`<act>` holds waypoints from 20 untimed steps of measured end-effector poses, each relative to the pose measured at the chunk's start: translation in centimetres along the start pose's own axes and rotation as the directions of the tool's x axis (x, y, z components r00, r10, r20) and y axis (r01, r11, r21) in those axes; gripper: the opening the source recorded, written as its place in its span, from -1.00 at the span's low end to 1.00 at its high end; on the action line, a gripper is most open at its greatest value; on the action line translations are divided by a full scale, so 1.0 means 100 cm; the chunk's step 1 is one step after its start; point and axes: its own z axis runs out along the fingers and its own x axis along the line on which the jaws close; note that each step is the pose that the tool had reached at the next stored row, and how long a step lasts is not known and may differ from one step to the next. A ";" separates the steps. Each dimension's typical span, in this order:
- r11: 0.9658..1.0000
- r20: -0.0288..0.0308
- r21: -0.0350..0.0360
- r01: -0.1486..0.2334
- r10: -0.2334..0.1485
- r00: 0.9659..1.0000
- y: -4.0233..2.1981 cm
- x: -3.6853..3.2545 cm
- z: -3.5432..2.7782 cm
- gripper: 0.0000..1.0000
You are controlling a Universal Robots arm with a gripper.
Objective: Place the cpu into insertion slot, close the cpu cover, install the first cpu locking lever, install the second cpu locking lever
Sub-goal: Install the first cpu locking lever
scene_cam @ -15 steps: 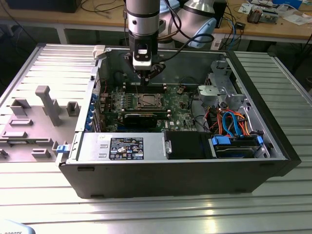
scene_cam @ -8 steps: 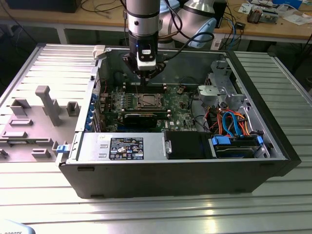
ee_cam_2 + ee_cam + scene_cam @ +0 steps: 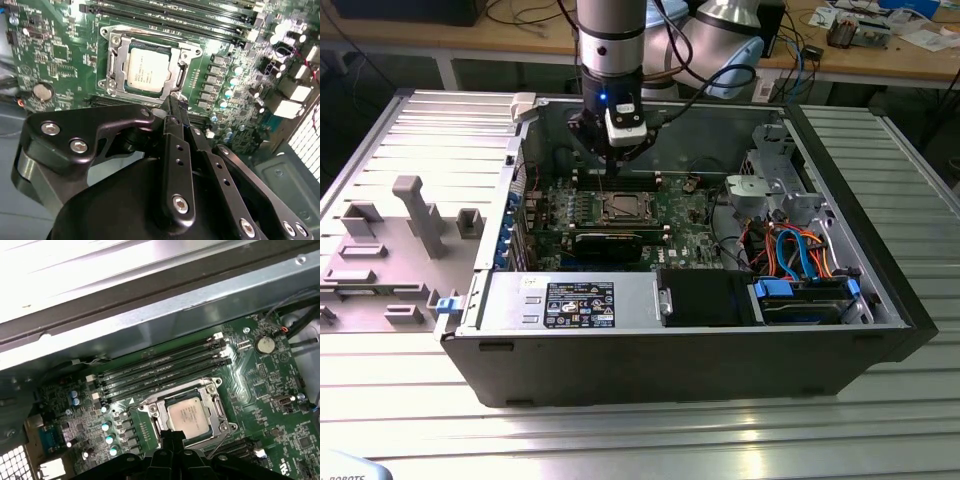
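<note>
In the exterior view, an open computer case [image 3: 880,290] lies on a ribbed metal bench [image 3: 620,440]. The arm comes down from the upper middle of the frame, and its hand [image 3: 610,160] hangs inside the case over the green circuit board [image 3: 685,225]. The cpu [image 3: 621,207] lies near the frame's centre, just below the hand and apart from it. The long black graphics card [image 3: 607,243] lies below the chip, nearer the camera.

In the second wrist view, the hand's [image 3: 172,106] two black fingers [image 3: 176,160] run together to a narrow closed tip, with nothing seen between them. The tip stands just beside the edge of the insertion slot [image 3: 106,84]; I cannot tell whether it touches. The cpu [image 3: 147,71] sits flat in the slot, its dull silver top bare. The cpu cover [image 3: 116,60] lies down around the chip as a silvery frame.

In the first wrist view, the hand's [image 3: 172,434] tip again sits at the slot's [image 3: 150,412] edge, right beside one corner of the cpu [image 3: 190,415]. The cover [image 3: 218,405] frames the chip. The long memory slots [image 3: 160,367] run along the chip's far side from the hand, and a coin cell [image 3: 264,344] lies well apart on the board.
</note>
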 end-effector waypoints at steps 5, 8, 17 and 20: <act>0.992 -0.006 -0.002 0.124 -0.124 0.992 -0.0001 0.0000 0.0014 -0.79; 0.983 -0.009 -0.009 0.184 -0.184 0.983 -0.0008 0.0026 0.0019 -0.79; 0.978 -0.011 -0.025 0.208 -0.208 0.978 -0.0082 0.0273 0.0026 -0.79; 0.976 -0.012 -0.027 0.216 -0.217 0.976 -0.0097 0.0323 0.0032 -0.79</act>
